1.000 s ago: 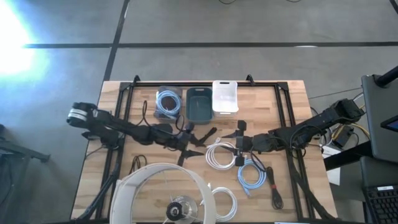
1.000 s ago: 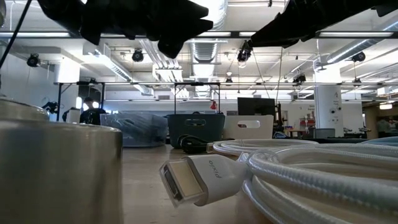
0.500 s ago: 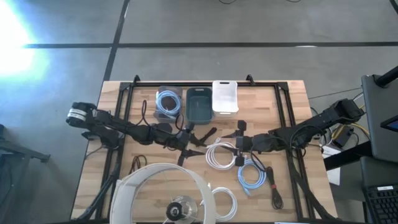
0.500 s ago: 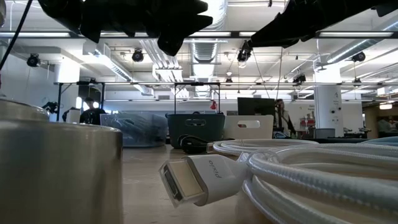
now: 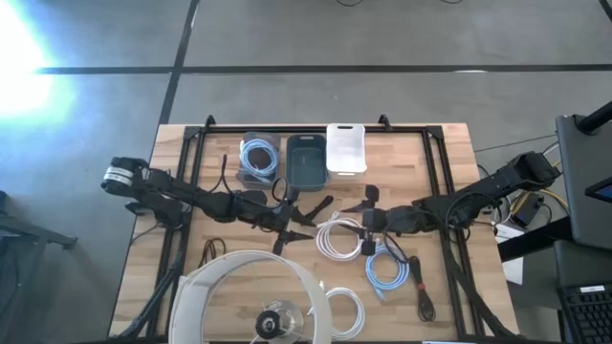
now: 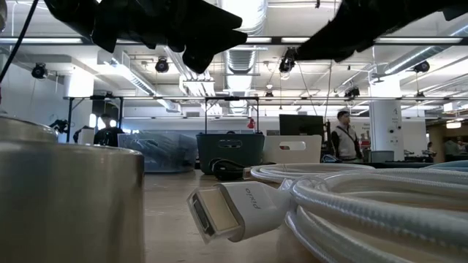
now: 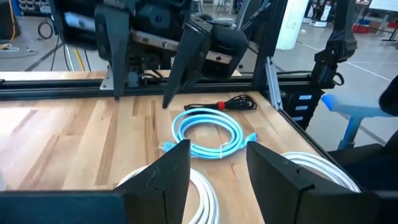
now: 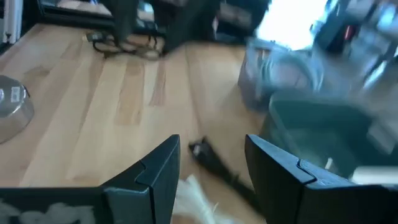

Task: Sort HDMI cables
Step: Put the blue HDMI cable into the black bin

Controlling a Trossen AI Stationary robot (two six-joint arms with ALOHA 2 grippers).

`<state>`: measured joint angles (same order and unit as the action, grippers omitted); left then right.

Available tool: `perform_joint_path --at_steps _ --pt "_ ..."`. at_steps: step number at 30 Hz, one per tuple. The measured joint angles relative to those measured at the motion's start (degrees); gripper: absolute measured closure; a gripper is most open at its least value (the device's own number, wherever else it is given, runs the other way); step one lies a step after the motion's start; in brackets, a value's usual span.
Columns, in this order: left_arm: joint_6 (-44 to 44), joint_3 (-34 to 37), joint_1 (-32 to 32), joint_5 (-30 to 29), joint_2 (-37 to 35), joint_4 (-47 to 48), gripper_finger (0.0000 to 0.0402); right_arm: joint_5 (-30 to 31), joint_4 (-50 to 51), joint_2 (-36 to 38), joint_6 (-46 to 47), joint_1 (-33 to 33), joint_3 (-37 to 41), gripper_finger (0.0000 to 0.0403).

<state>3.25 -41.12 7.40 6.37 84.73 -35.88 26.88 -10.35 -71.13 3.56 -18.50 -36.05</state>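
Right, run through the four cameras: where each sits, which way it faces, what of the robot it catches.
High: overhead, straight down on the table; both arms, left pincer, right pincer.
Low: table height, facing the room; arms overhead, white cable close.
Left wrist: past its own open fingers toward the light blue cable.
Right wrist: past its own open fingers toward the bins.
Shared: the blue coil, also in high.

High view: straight down over the whole table (image 5: 191,277). Low view: tabletop level, very close to a white cable (image 6: 351,201). Wrist views face each other across the shared centre.
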Motion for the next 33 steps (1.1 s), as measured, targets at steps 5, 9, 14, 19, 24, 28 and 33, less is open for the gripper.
perform_joint_path --at_steps 5,9,14,19,24,28,33 --pt "0.24 0.02 0.0 -0.01 0.0 0.01 0.0241 0.37 6.78 0.19 9.55 0.02 0.0 0.0225" --pt "0.29 0.02 0.0 -0.02 0.0 -0.01 0.0241 3.19 12.15 0.76 15.28 0.09 -0.64 0.0225" --pt "0.46 0.02 0.0 -0.02 0.0 0.01 0.0241 -5.13 32.07 2.05 17.84 -0.01 -6.26 0.0225" --pt "0.46 0.02 0.0 -0.02 0.0 0.15 0.0241 -13.77 45.35 1.59 22.8 0.0 -8.86 0.0225" --pt "1.32 0.02 0.0 -0.02 0.0 0.13 0.0241 -13.93 51.19 -1.05 26.12 0.02 -6.6 0.0225" --pt "1.66 0.02 0.0 -0.04 0.0 0.4 0.0241 -16.17 50.8 -4.06 28.86 0.02 -4.57 0.0225" --pt "1.7 0.02 0.0 -0.02 0.0 0.51 0.0241 -24.97 50.55 -7.95 28.58 0.02 -4.47 0.0225"
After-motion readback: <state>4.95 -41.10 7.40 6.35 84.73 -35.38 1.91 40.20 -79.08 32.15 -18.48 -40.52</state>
